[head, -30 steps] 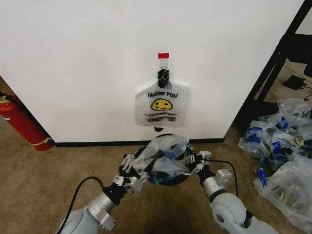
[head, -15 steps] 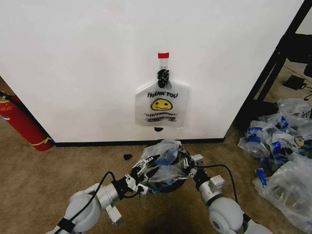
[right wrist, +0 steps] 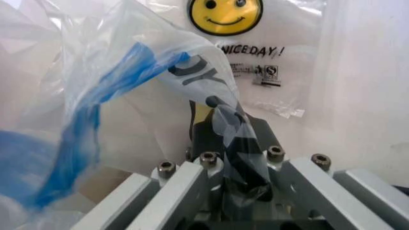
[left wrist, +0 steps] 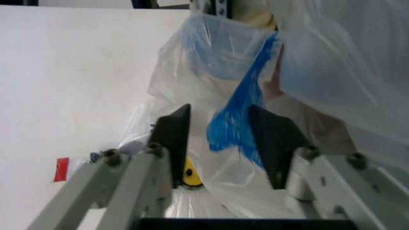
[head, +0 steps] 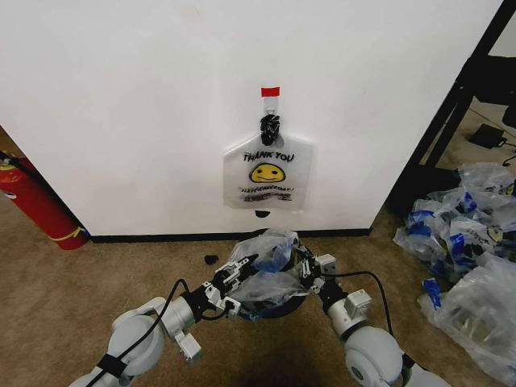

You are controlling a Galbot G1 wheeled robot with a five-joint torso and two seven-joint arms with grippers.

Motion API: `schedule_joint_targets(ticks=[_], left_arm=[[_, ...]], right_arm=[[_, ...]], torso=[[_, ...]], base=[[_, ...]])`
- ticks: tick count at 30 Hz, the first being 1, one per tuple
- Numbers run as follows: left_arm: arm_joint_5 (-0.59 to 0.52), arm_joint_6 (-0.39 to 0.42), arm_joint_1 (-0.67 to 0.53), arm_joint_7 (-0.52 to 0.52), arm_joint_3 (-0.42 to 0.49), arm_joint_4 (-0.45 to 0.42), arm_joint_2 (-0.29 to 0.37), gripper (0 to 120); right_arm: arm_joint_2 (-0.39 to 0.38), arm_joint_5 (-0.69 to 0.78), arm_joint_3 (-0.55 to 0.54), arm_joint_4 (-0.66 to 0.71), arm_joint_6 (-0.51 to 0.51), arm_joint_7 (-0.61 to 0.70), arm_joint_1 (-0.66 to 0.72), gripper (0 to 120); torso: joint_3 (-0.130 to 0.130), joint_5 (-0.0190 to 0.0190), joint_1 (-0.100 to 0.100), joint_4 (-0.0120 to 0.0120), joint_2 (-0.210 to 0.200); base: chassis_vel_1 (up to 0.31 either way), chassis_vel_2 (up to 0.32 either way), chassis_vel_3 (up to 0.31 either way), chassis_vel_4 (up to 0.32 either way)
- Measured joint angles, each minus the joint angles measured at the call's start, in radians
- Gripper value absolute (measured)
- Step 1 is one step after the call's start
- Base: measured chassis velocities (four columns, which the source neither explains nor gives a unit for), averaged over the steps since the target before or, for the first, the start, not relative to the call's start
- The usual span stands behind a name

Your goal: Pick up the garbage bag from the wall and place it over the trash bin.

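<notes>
Now garbage bag (head: 266, 270) crumpled, see-through, blue-patched, over trash bin (head: 278, 309).

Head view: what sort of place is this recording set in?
Probably an office or lab corner set up for data collection: plain white wall with a tape mark, carpet, a fire extinguisher, and a heap of spare plastic bags by a dark frame.

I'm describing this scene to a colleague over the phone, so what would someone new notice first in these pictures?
First, the garbage bag bunched over the trash bin on the carpet, with the left gripper and right gripper at its two sides. The left wrist view shows open jaws around a blue patch; the right wrist view shows plastic pinched. Above, a second smiley bag hangs from a hook on the wall.
</notes>
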Motion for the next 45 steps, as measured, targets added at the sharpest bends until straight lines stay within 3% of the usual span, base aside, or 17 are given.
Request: schedule_joint_targets(ticks=[4,8,13,16,18,19,22,24,25,26,28,32,38,45], left_arm=[[-0.028,0.015,0.013,-0.002,0.006,-0.009,0.001,25],[-0.094,0.044,0.027,-0.004,0.019,-0.011,0.000,7],[-0.204,0.079,0.031,-0.006,0.030,-0.002,-0.002,0],[-0.402,0.133,0.040,-0.007,0.047,-0.005,0.007,0],[-0.442,0.145,0.043,-0.007,0.051,-0.010,0.010,0],[-0.595,0.180,0.050,-0.002,0.067,-0.028,0.023,0],[-0.893,0.243,0.051,0.020,0.080,-0.063,0.052,0],[-0.954,0.258,0.050,0.025,0.080,-0.069,0.059,0],[-1.085,0.290,0.045,0.035,0.077,-0.081,0.076,0],[-1.102,0.293,0.044,0.037,0.076,-0.082,0.079,0],[-1.295,0.326,0.034,0.056,0.055,-0.093,0.106,0],[-1.483,0.400,0.026,0.062,0.027,-0.130,0.133,0],[-1.592,0.522,0.012,0.027,0.016,-0.140,0.146,0],[-1.612,0.618,0.003,0.001,0.004,-0.115,0.146,0]], right_arm=[[0.000,0.001,0.000,-0.004,0.000,0.000,0.000,1],[-0.001,0.002,0.003,-0.013,0.002,0.000,0.003,1],[-0.004,0.002,0.006,-0.020,0.012,-0.007,0.006,1],[-0.010,-0.007,0.016,-0.046,0.056,-0.070,0.010,1],[-0.011,-0.008,0.018,-0.052,0.065,-0.086,0.012,1],[-0.016,-0.011,0.028,-0.080,0.108,-0.166,0.020,1],[-0.029,-0.006,0.053,-0.134,0.172,-0.320,0.036,1],[-0.033,0.002,0.058,-0.143,0.182,-0.354,0.039,1],[-0.041,0.028,0.067,-0.161,0.199,-0.420,0.045,1],[-0.042,0.034,0.069,-0.165,0.202,-0.431,0.047,1],[-0.051,0.075,0.085,-0.196,0.222,-0.510,0.058,1],[-0.063,0.124,0.120,-0.249,0.247,-0.665,0.066,1],[-0.059,0.182,0.162,-0.297,0.288,-0.832,0.072,1],[-0.063,0.283,0.194,-0.309,0.298,-0.916,0.060,1]], torso=[[0.000,0.0001,0.000,0.0000,0.000],[0.000,0.0000,0.000,0.0001,0.000],[0.000,0.0000,0.000,0.0000,0.000],[0.000,0.0000,0.000,-0.0001,0.000],[0.000,0.0000,0.000,0.0000,0.000],[0.000,0.0000,0.000,0.0001,0.000],[0.000,0.0002,0.000,0.0002,0.000],[0.000,0.0001,0.000,0.0001,0.000],[0.000,0.0001,0.000,0.0000,0.000],[0.000,0.0001,0.000,0.0000,0.000],[0.000,0.0001,0.000,0.0001,0.000],[0.000,0.0001,0.000,-0.0001,0.000],[0.000,0.0000,0.000,0.0000,0.000],[0.000,0.0000,0.000,0.0001,0.000]], base=[[0.000,0.000,0.000,0.000],[0.000,0.000,0.000,0.000],[0.000,0.000,0.000,0.000],[0.000,0.000,0.000,0.000],[0.000,0.000,0.000,0.000],[0.000,0.000,0.000,0.000],[0.000,0.000,0.000,0.000],[0.000,0.000,0.000,0.000],[0.000,0.000,0.000,0.000],[0.000,0.000,0.000,0.000],[0.000,0.000,0.000,0.000],[0.000,0.000,0.000,0.000],[0.000,0.000,0.000,0.000],[0.000,0.000,0.000,0.000]])
